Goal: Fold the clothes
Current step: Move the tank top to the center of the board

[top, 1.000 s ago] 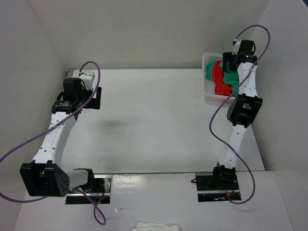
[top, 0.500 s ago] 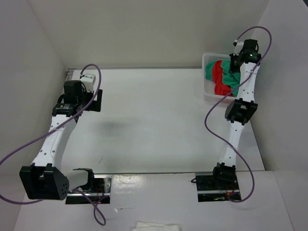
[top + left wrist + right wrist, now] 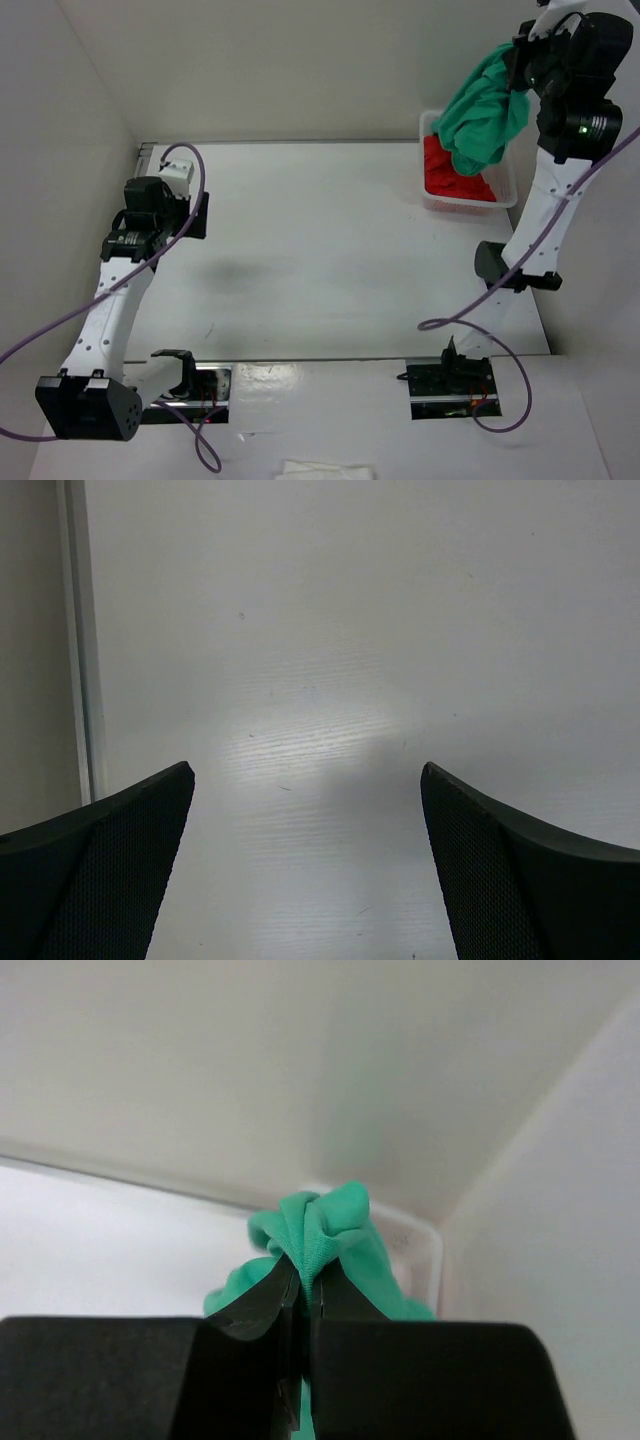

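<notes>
The right fingers (image 3: 262, 1305), clamped on a bunched fold of the green T-shirt (image 3: 485, 112), have raised it out of the white basket (image 3: 508, 192); it now hangs above the basket at the far right corner, with the red garment (image 3: 455, 178) left inside. Extraction appears complete; spreading should follow. The left fingers (image 3: 110, 870) stand wide apart, empty. The bench (image 3: 320, 250) is bare at its centre; the right wall (image 3: 595, 300) stands close to the raised arm

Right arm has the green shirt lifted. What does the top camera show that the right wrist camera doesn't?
Top only: the red garment lying in the bin, the T-shirt hanging over it. Right wrist only: the right gripper shut on a bunched fold of fabric. Both: the green T-shirt and part of the bin.
</notes>
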Tool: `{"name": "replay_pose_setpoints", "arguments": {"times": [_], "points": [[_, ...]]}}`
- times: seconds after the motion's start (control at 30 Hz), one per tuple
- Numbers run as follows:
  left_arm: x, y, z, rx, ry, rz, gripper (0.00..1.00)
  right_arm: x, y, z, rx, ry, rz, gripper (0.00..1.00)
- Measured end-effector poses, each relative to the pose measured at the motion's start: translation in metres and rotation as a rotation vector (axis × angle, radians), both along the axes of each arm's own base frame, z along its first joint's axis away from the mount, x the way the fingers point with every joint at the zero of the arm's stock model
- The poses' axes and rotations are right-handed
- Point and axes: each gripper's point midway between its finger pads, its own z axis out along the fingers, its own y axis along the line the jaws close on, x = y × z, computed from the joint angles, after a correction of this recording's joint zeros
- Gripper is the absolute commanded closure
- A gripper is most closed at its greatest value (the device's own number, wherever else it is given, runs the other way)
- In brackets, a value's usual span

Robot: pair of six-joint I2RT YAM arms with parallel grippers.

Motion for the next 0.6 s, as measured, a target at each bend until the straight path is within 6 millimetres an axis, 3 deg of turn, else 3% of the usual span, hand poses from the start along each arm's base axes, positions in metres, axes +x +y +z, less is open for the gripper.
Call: {"name": "replay_pose_setpoints", "arguments": {"times": [0.1, 0.2, 0.37, 0.47, 0.53, 0.6], "points": [[-0.002, 0.0, -0.003, 0.002, 0.008, -0.001, 0.0, -0.029, 0.056, 0.039, -0.02, -0.107, 0.114, 1.0], [-0.002, 0.0, -0.003, 0.002, 0.004, -0.001, 0.0, -0.042, 0.11, 0.048, -0.026, -0.129, 0.231, 1.0], [-0.006, 0.0, -0.001, 0.001, -0.005, -0.001, 0.0, -0.048, 0.207, 0.021, -0.04, -0.053, 0.426, 1.0], [-0.007, 0.0, -0.003, 0.0, -0.001, -0.002, 0.0, -0.067, 0.274, -0.001, -0.063, 0.004, 0.578, 1.0], [-0.007, -0.001, -0.002, -0.001, -0.003, -0.004, 0.0, -0.085, 0.308, -0.007, -0.077, 0.016, 0.672, 1.0], [-0.008, -0.001, 0.0, -0.003, -0.01, -0.007, 0.0, -0.099, 0.328, -0.006, -0.079, 0.008, 0.745, 1.0]]}}
